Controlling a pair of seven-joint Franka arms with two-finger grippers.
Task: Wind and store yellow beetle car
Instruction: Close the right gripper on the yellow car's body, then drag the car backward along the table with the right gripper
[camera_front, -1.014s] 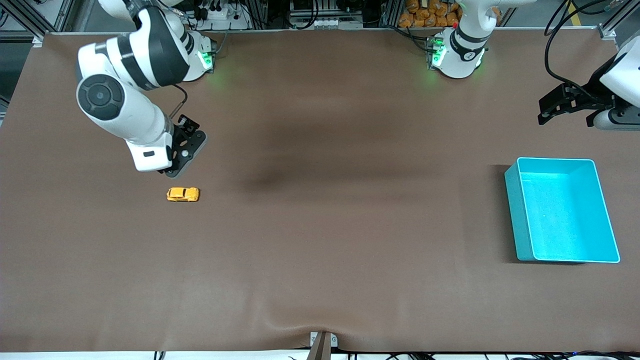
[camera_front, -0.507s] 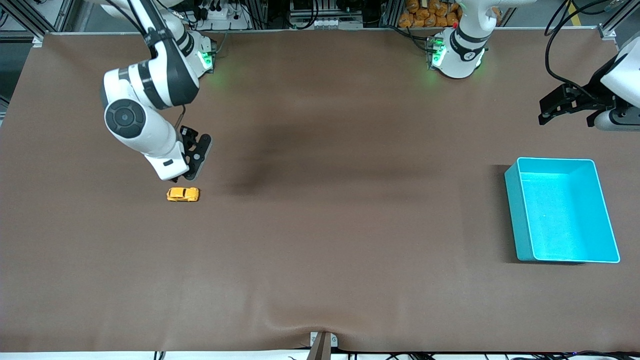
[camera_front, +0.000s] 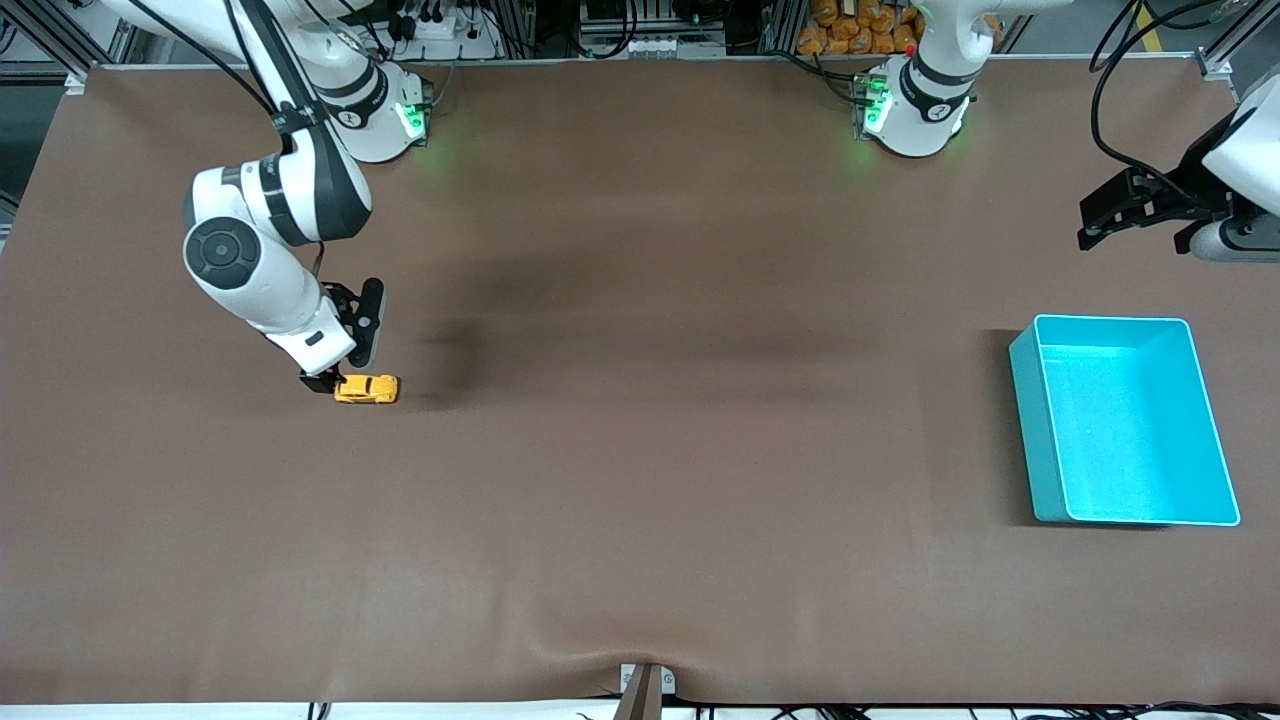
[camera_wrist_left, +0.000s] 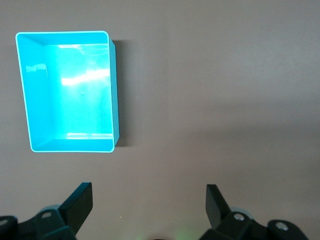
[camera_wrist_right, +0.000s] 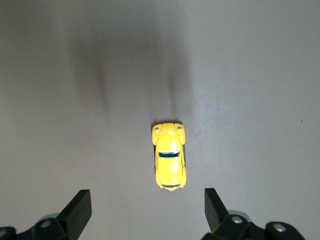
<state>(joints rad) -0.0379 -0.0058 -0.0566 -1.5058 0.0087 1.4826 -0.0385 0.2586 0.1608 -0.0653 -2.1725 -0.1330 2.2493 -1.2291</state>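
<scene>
Front view: we found the yellow beetle car on the table, unwound, well apart from the empty teal bin; the right gripper hung over it. Right wrist view: fingers spread, nothing gripped. Left wrist view: the left gripper waited, open.

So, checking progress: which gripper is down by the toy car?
The right gripper, open just above the yellow beetle car; the left gripper waits open past the teal bin.
</scene>
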